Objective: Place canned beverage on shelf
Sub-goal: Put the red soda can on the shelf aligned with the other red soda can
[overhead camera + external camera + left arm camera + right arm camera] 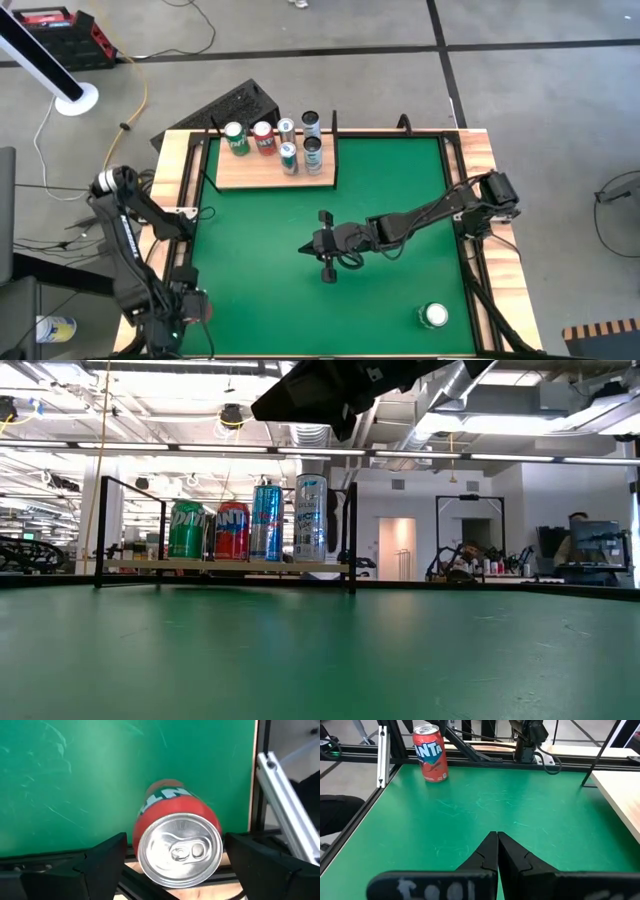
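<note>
A red Fanta can (177, 845) stands upright in the table's near left corner; it also shows in the right wrist view (430, 752). My left gripper (175, 840) hovers above it, open, pointing down, one finger on either side of the can with a gap to each; in the high view the left gripper (188, 305) hides the can. The pale wooden shelf (255, 175) stands at the far left with several cans upright on it (250, 520). My right gripper (497, 837) is shut and empty above the table's middle (308, 247).
Another can with a silver top (433, 316) stands at the near right of the green table. Black posts (350, 535) rise at the shelf's corners. A black rail and an aluminium bar (285, 805) run along the table's edges beside the red can.
</note>
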Available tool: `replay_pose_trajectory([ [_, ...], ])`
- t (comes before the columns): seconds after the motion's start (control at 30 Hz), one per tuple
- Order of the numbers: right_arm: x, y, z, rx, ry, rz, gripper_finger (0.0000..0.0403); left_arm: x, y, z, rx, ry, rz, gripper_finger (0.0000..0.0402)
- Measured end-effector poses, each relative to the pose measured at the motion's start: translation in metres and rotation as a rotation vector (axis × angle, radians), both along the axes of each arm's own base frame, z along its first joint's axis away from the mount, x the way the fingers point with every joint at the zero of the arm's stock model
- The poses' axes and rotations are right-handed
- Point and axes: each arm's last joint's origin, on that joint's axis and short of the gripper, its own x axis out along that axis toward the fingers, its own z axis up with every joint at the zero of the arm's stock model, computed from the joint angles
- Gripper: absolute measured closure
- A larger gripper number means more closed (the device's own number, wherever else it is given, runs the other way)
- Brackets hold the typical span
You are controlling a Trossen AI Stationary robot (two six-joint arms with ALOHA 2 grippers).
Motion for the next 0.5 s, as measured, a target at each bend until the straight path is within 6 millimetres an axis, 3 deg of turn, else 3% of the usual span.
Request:
replay_pose_trajectory([
  [0.5,0.0,0.0,0.0,0.0,0.0,0.001,0.0376,0.0,-0.001,-0.012,0.019,-0.002,-0.022,0.0081],
])
